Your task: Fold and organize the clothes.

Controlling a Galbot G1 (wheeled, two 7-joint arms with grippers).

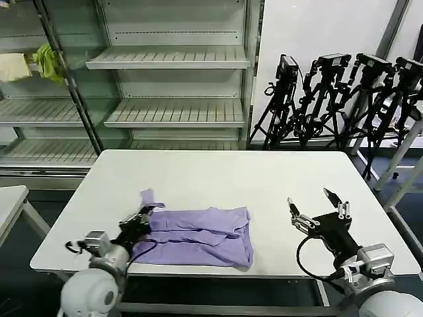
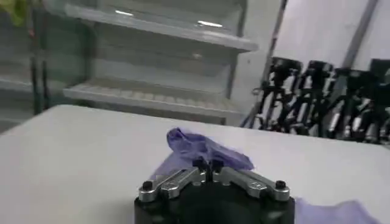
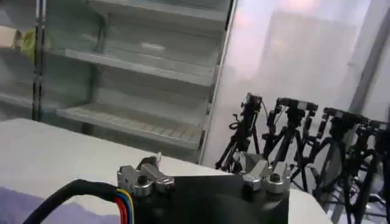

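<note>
The lavender clothes lie partly folded on the near left part of the white table. One sleeve corner is lifted off the table. My left gripper is shut on that lifted corner. From the left wrist the purple fabric bunches up just beyond the closed gripper. My right gripper hovers open over bare table to the right of the shirt, with nothing between its fingers. It appears wide open in the right wrist view.
Empty metal shelving stands behind the table, with a yellow-green cloth and a cream cloth hanging at the far left. Black tripods stand at the back right. A second small table sits at the left.
</note>
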